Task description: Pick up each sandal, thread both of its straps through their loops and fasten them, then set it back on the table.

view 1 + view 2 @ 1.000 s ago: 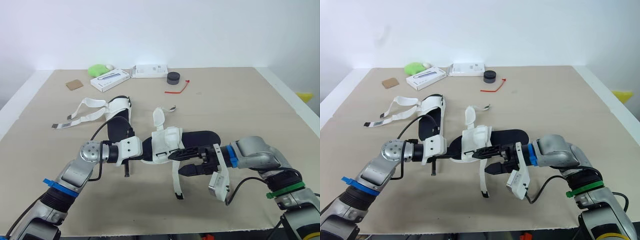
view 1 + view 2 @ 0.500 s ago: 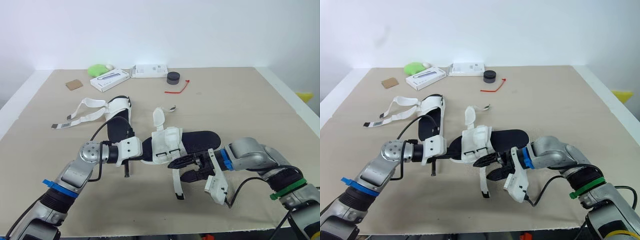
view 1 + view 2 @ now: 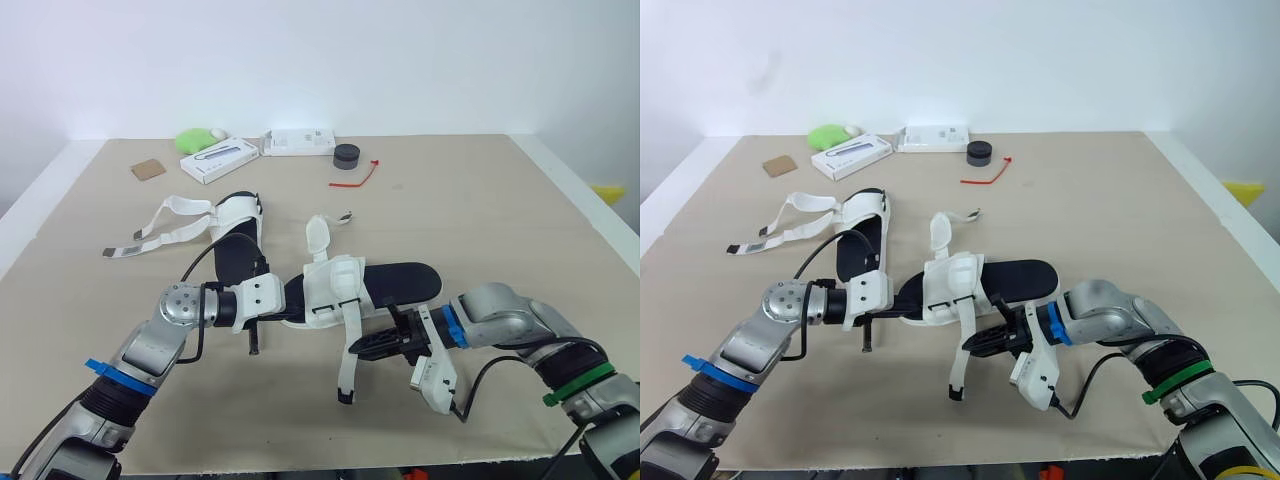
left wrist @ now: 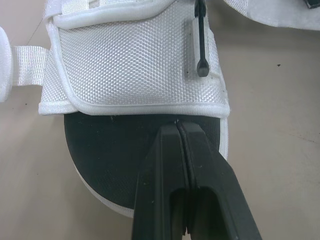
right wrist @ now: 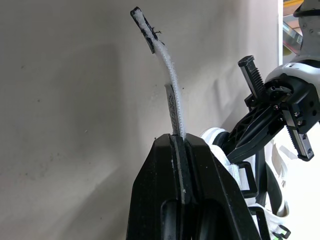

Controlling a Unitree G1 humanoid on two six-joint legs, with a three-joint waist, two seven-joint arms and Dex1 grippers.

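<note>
Right fingers (image 5: 171, 150) now pinch shut on the hanging strap (image 3: 349, 345), its end swung leftward; left fingers (image 4: 167, 145) stay pressed on the sandal (image 3: 400, 280).

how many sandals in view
2. One sandal mid-table, pressed down by the left gripper, its strap pinched in the right gripper; the other sandal behind it to the left, unfastened.

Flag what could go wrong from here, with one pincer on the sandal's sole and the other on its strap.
1. The right pincer pinches the strap well short of its black tip, so the free end may flop and miss its loop.
2. The left pincer holds the sandal only by pressing on the sole; a strap pull could twist it loose.
</note>
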